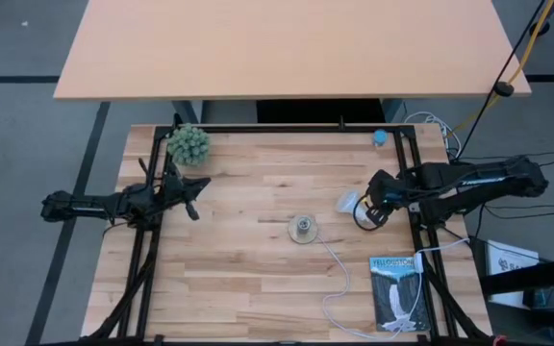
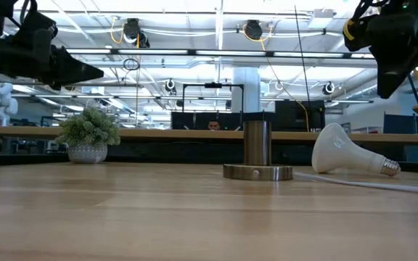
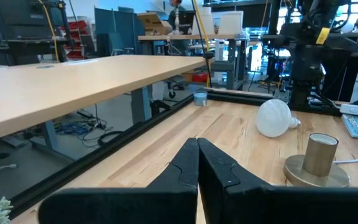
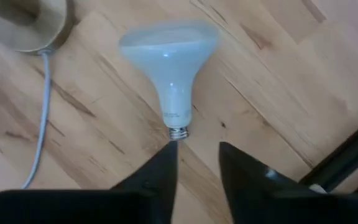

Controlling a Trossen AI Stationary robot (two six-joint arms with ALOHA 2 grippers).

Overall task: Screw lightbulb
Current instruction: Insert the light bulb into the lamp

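The white lightbulb [image 1: 348, 202] lies on its side on the wooden table, globe toward the socket and silvery screw base [image 4: 178, 132] toward the right edge; it also shows in the low view [image 2: 347, 151]. The round metallic socket [image 1: 302, 229] stands upright at the table's middle with a white cord. My right gripper [image 4: 197, 158] is open and hangs above the table just right of the bulb's screw base [image 1: 371, 204], touching nothing. My left gripper [image 3: 197, 149] is shut and empty, raised over the table's left side [image 1: 192, 207].
A small potted plant [image 1: 188, 144] stands at the far left. A small blue object [image 1: 380, 137] sits at the far right. A booklet [image 1: 396, 291] lies near the right front, and the socket's cord [image 1: 335, 279] runs toward it. Black frame rails line the table's sides.
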